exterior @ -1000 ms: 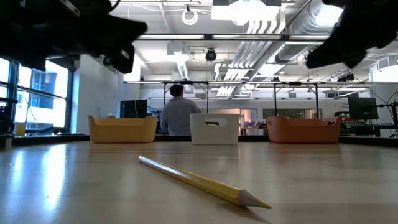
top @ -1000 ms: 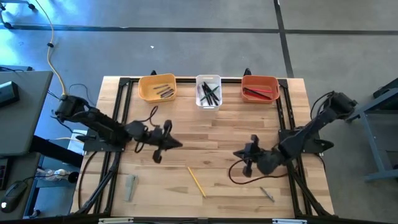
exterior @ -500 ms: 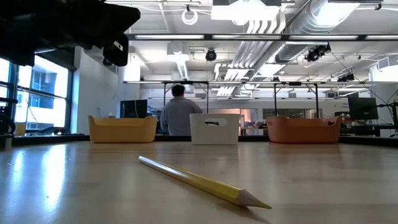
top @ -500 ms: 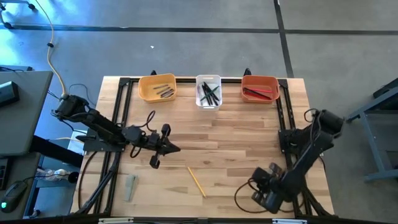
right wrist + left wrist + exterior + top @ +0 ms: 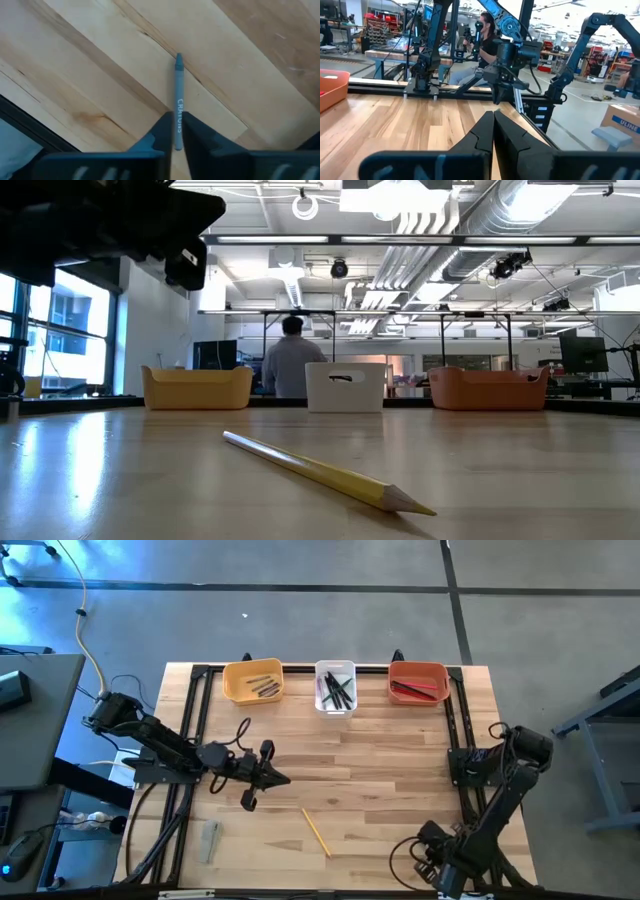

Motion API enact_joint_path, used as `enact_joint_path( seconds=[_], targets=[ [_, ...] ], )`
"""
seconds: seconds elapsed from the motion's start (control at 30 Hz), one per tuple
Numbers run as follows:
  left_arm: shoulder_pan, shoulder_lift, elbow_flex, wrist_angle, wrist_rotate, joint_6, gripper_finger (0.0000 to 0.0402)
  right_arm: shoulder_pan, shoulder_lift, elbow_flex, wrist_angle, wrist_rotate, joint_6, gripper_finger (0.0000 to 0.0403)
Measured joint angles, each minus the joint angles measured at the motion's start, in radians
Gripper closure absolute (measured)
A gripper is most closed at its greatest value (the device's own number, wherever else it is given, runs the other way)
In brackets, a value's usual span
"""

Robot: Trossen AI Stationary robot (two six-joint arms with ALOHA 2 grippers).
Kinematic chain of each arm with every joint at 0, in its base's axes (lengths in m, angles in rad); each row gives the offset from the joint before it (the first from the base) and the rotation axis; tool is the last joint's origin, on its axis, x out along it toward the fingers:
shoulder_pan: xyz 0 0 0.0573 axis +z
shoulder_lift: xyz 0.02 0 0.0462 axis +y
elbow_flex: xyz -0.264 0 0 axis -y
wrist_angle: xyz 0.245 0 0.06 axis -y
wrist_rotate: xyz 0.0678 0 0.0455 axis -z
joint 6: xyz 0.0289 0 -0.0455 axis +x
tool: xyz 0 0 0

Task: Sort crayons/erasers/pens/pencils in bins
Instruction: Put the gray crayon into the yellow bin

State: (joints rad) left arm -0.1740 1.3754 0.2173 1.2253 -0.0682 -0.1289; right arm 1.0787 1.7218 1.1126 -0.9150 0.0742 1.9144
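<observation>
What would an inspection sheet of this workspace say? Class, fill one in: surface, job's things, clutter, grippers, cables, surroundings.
Surface: wooden table, bare in the middle.
Job's things: yellow bin, white bin holding pens, red bin along the far edge; yellow pencil loose near the front; grey crayon lying flat.
Clutter: grey object at front left.
Grippers: left gripper shut, empty, over the table; right gripper at the front right corner, fingers either side of the crayon.
Cables: loops beside both arms.
Surroundings: person behind the bins.
</observation>
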Motion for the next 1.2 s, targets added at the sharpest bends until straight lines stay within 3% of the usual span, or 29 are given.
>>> enact_joint_path(
  seconds=[0.27, 0.5, 0.7, 0.83, 1.07, 1.2],
  targets=[
    [-0.005, 0.0, 0.0, -0.003, 0.0, 0.0, 0.0401, 0.001, 0.039, 0.0, 0.011, -0.014, -0.006, 0.0287],
    [-0.005, 0.0, 0.0, -0.003, 0.0, 0.0, 0.0401, 0.001, 0.072, -0.015, 0.037, -0.025, -0.018, 0.0282],
    [-0.005, 0.0, 0.0, -0.002, 0.0, 0.0, 0.0401, 0.0, 0.064, -0.116, 0.198, -0.025, -0.007, 0.0282],
    [-0.005, 0.0, 0.0, -0.002, -0.002, -0.012, 0.0401, -0.005, 0.064, -0.134, 0.206, -0.027, -0.008, 0.03],
    [-0.005, 0.0, 0.0, -0.003, -0.024, -0.075, 0.0401, -0.005, 0.064, -0.136, 0.196, -0.031, -0.037, 0.0389],
    [-0.005, 0.0, 0.0, -0.003, -0.024, -0.11, 0.0401, -0.005, 0.029, -0.14, 0.195, -0.019, -0.059, 0.0386]
  ],
)
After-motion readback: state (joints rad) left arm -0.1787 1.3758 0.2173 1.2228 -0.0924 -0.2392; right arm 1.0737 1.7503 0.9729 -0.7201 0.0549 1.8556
